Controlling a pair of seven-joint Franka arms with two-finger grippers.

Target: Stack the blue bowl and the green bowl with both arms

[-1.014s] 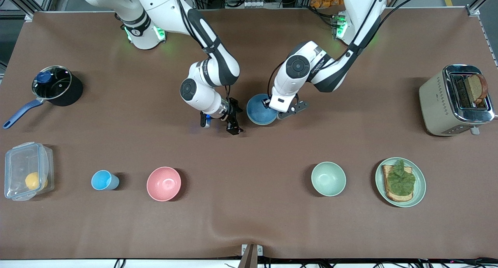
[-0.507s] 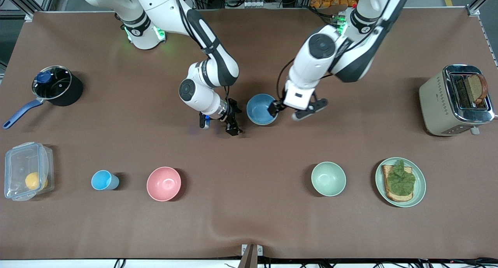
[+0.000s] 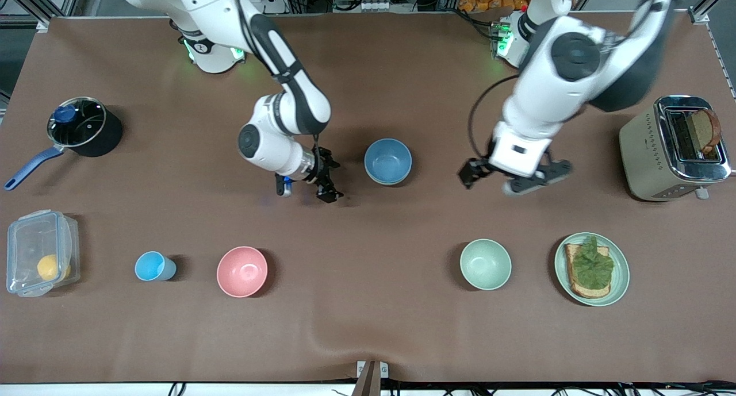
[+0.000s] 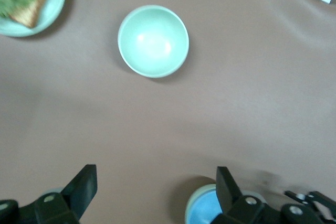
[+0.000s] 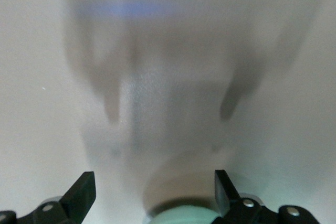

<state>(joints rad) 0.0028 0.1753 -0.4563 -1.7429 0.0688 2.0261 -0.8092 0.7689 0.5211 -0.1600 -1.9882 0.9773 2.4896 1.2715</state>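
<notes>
The left gripper (image 3: 515, 179) hangs with its jaws apart and empty over bare table (image 3: 368, 327), between the blue bowl (image 3: 388, 161) and the toaster (image 3: 673, 147). The right gripper (image 3: 307, 186) is also spread and empty, low over the table just beside the blue bowl, toward the right arm's end. The front view shows a green rim under the blue bowl; the left wrist view shows that rim too (image 4: 197, 205). A mint bowl (image 3: 485, 264) sits nearer the front camera, beside the plate of toast (image 3: 591, 269), and the left wrist view (image 4: 153, 41) looks straight down into it. The right wrist view is blurred and shows only 2 dark fingertips (image 5: 81, 195) and a pale green rim between them at the bottom.
</notes>
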